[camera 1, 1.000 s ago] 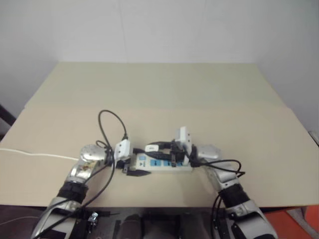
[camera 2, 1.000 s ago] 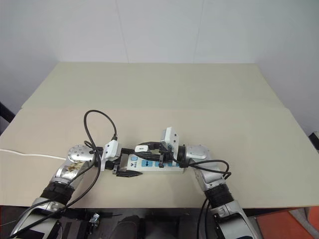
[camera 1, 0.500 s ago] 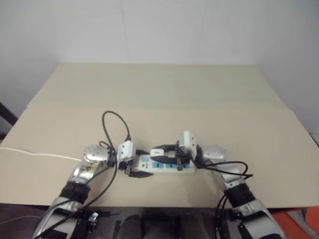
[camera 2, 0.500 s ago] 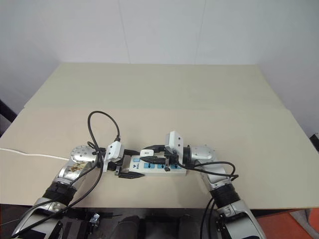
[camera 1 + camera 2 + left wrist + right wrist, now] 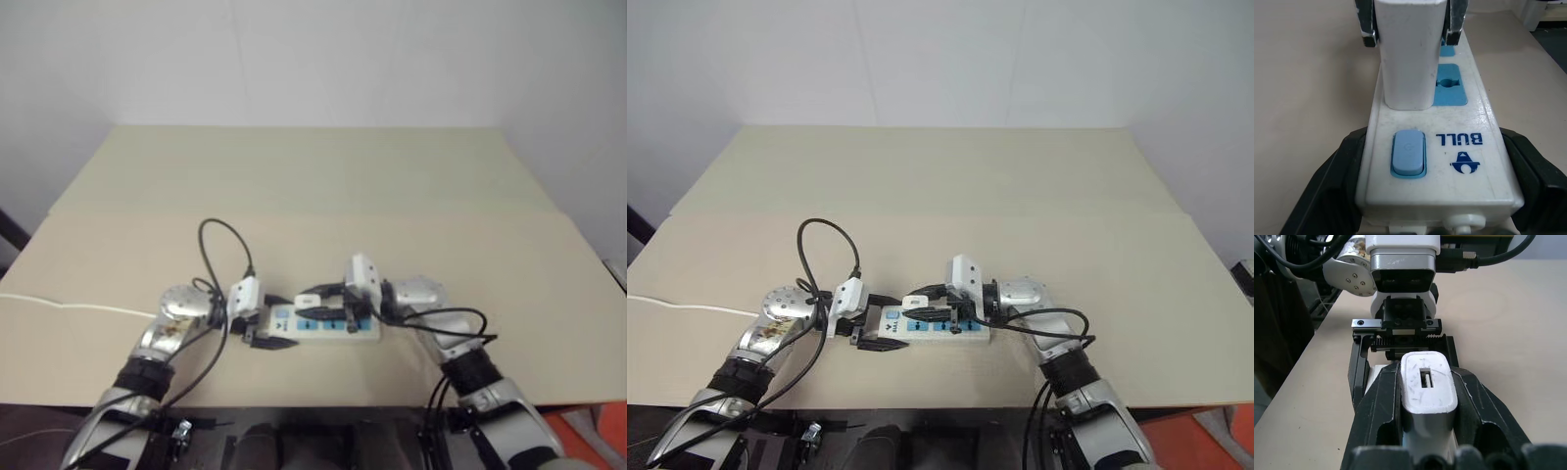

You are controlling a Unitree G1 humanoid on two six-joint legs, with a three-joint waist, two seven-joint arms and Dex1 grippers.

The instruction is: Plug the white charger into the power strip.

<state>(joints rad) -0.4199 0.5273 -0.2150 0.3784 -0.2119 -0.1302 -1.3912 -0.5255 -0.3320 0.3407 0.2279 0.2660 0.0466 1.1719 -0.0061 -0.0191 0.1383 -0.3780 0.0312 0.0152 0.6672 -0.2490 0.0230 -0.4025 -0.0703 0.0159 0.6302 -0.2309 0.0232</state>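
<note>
Count: one power strip (image 5: 1469, 122). On it, one blue switch (image 5: 1408, 152); two blue sockets visible past the plug in the left wrist view. One white charger (image 5: 1409, 54). One tan table (image 5: 323, 186). One thin white cord (image 5: 69, 305) on the table.

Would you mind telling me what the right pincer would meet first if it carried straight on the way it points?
Most likely the left pincer, which faces it head-on, clamped on the strip's switch end. The right pincer holds the charger.
</note>
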